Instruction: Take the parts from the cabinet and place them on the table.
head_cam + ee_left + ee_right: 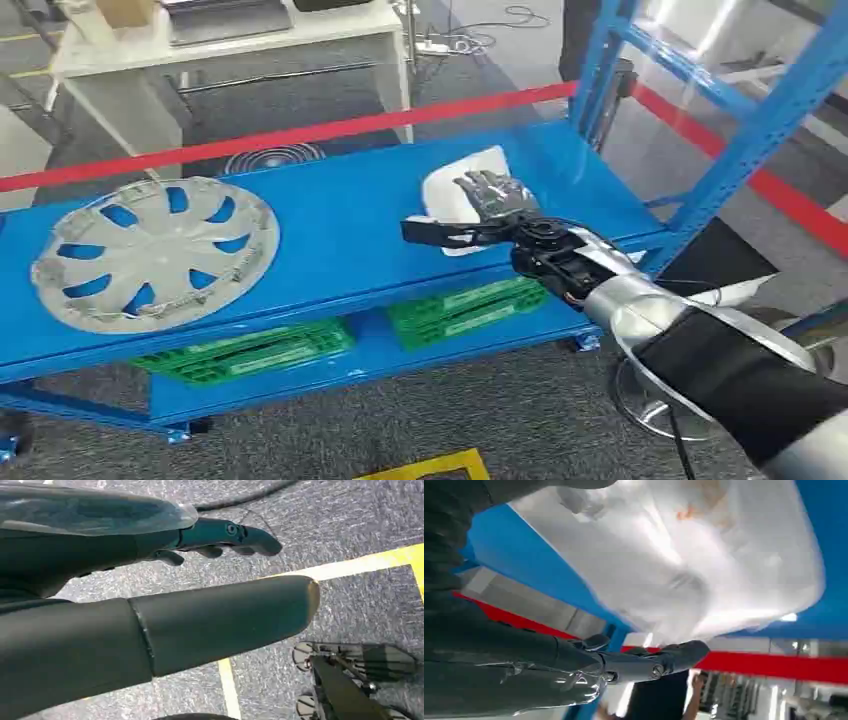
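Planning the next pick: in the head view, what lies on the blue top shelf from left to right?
Silver wheel cover → white bagged part, with the right hand over it → blue upright post.

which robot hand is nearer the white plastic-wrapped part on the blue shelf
Right. The right robot hand is over the white plastic-wrapped part on the blue metal shelf, fingers spread above it. The left robot hand hangs over grey carpet floor, away from the shelf.
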Available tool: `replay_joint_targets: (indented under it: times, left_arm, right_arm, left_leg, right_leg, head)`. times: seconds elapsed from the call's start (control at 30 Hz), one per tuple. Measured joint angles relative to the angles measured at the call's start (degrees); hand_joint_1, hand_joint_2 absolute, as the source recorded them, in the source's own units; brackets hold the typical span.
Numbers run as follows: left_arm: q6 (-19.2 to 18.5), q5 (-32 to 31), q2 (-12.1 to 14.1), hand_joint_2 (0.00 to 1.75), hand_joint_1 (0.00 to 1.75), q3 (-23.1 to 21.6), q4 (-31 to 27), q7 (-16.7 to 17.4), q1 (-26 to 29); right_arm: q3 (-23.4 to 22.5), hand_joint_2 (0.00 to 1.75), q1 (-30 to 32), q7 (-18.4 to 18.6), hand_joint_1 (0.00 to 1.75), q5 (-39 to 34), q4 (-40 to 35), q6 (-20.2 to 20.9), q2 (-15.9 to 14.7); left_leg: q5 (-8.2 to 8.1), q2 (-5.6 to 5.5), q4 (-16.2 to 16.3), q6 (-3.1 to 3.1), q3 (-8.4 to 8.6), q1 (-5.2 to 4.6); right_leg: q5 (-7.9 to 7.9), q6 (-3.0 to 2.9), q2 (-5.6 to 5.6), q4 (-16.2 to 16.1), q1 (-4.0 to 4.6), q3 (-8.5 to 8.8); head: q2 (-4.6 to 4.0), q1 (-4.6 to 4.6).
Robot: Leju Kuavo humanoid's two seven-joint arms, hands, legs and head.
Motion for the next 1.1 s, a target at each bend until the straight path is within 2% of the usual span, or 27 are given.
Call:
replay_joint_targets:
  times: [0.13,0.3,0.33,0.4,0.43,0.57,0.87,1.1]
  left_arm:
    - [0.09,0.07,0.17,0.00,0.00,0.00,0.00,0.18,-0.04]
    - [0.09,0.15,0.13,0.00,0.00,0.00,0.00,0.17,0.04]
    - [0.09,0.15,0.13,0.00,0.00,0.00,0.00,0.20,0.04]
    - [0.09,0.15,0.11,0.00,0.00,0.00,0.00,0.19,0.04]
    - [0.09,0.17,0.09,0.00,0.00,0.00,0.00,0.20,0.04]
    - [0.11,0.20,0.09,0.00,0.00,0.00,0.00,0.17,0.04]
    - [0.26,0.39,0.02,0.00,0.00,0.00,0.00,0.28,0.12]
    - [0.42,0.44,0.02,0.00,0.00,0.00,0.00,0.79,0.19]
  right_arm:
    - [0.00,1.75,-0.07,-0.37,0.00,-0.55,0.00,-2.34,0.24]
    - [-0.02,1.75,-0.12,-0.09,0.00,-0.50,0.00,-3.13,0.26]
    - [-0.04,1.75,-0.12,0.02,0.00,-0.50,0.00,-3.17,0.24]
    - [-0.04,1.75,-0.13,0.06,0.00,-0.50,0.00,-3.28,0.26]
    - [-0.04,1.75,-0.14,0.17,0.00,-0.50,0.00,-3.50,0.26]
    - [-0.48,1.75,-0.15,0.52,0.00,-0.53,-0.02,-6.83,0.26]
    - [-3.04,1.75,0.02,-1.21,0.00,-2.66,-1.94,-18.77,0.24]
    - [-4.96,1.75,0.41,-2.23,0.00,-4.87,-6.34,-19.15,0.24]
  left_leg:
    - [0.22,0.10,-0.21,0.26,0.15,0.07]
    - [0.41,0.09,-0.47,-0.14,0.18,0.19]
    - [0.40,0.09,-0.50,-0.28,0.19,0.19]
    - [0.42,0.09,-0.64,-1.06,0.22,0.24]
    - [0.40,0.09,-0.66,-1.26,0.22,0.24]
    - [0.35,0.09,-0.66,-1.59,0.21,0.24]
    - [0.34,0.09,-0.64,-1.59,0.20,0.19]
    - [0.33,0.09,-0.64,-1.58,0.20,0.18]
  right_leg:
    - [0.02,-0.12,0.07,0.00,0.14,0.03]
    - [0.00,-0.49,0.02,0.01,0.32,0.00]
    - [-0.01,-0.49,0.03,0.01,0.33,0.00]
    - [-0.01,-0.50,0.02,0.01,0.34,-0.04]
    - [-0.01,-0.50,0.02,0.01,0.34,-0.05]
    - [-0.01,-0.50,0.00,0.00,0.32,-0.04]
    - [0.01,-0.49,0.00,-0.32,0.26,0.11]
    - [0.04,-0.49,0.01,-0.36,0.24,0.12]
  head:
    - [0.00,-0.42]
    - [0.00,-0.46]
    - [0.00,-0.48]
    - [0.00,-0.48]
    - [0.00,-0.46]
    - [0.00,-0.46]
    - [0.00,-0.46]
    - [0.00,-0.46]
